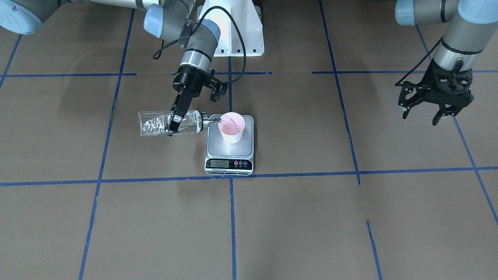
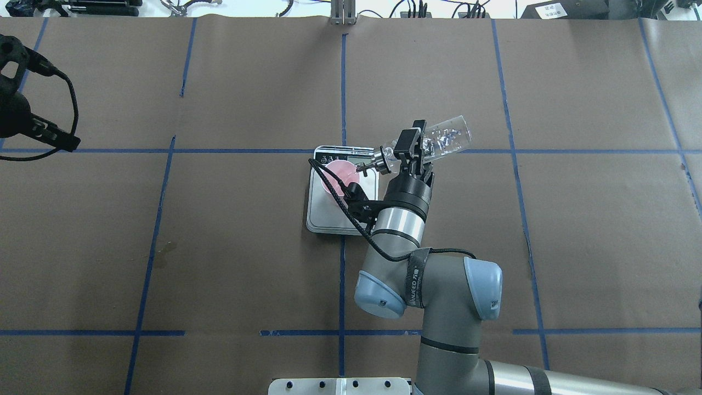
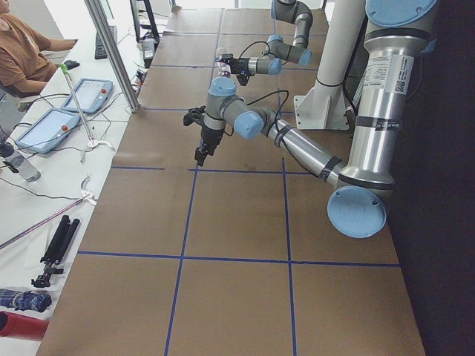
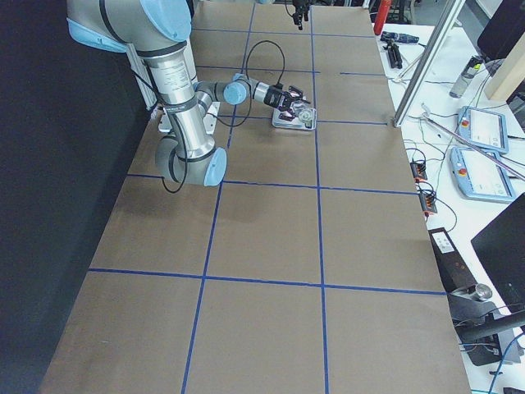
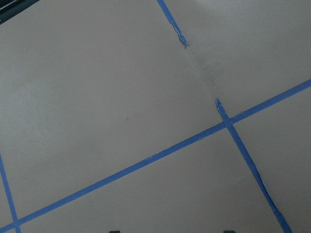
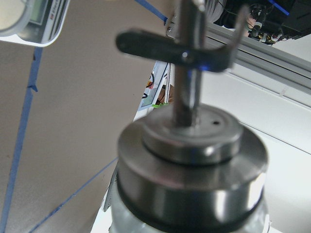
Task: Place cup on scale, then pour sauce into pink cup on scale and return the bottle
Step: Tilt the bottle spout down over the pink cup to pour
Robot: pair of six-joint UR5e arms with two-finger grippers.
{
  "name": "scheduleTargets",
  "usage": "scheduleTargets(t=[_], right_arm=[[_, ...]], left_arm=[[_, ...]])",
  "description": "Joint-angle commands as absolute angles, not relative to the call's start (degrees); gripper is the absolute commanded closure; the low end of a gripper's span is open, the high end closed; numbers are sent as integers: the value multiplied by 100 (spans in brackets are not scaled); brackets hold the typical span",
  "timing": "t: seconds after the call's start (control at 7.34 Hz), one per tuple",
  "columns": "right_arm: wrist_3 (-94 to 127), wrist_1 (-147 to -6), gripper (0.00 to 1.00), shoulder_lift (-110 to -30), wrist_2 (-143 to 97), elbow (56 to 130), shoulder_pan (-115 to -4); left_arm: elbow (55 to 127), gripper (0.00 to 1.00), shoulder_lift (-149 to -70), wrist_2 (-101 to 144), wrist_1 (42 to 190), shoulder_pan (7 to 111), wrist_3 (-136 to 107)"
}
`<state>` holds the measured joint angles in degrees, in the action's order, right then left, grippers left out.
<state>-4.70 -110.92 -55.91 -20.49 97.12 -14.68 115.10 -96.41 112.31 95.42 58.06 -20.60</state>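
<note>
Pink, one cup stands on one scale at centre; one bottle, tipped with spout over its rim, sits clenched in the right tool; left tool released, upper right.

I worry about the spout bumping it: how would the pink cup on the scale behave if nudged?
The small pale pink paper cup looks light and thin, so a nudge would probably slide or tip it. It stands narrow end down on the smooth platform of the silver steel scale, likely offering little grip.
</note>
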Motion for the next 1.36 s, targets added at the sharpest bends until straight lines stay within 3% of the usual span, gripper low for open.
scheduleTargets(t=[0.0,0.54,1.23], right_arm=[[-650,-11092,100,-5599,-2004,9712,-1477],[-520,-11022,100,-5590,-2004,9747,-1485],[1937,-10995,100,-5686,-2135,9835,-1468]], left_arm=[[11522,23,-9642,11312,9545,5809,-2083],[11522,23,-9642,11312,9545,5801,-2083],[11531,23,-9650,11312,9545,5801,-2083]])
